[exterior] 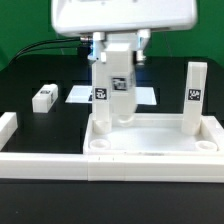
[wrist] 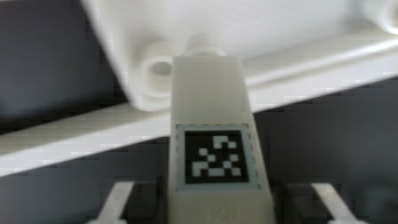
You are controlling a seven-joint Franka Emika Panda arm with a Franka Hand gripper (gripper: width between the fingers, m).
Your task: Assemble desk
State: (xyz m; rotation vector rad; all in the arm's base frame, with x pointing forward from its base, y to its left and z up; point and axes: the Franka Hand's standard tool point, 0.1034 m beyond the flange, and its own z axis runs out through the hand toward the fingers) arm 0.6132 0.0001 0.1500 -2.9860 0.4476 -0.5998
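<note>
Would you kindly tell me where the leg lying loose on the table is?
In the exterior view, the loose leg lies at the left, apart from the desk top and just left of the marker board.

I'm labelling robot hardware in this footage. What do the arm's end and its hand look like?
A broad white boxy housing with rounded corners tops the hand. Darker grey parts sit beneath it. The fingers are pale with dark edges. Thin black cables trail toward the exterior view's left. No markings show on it.
</note>
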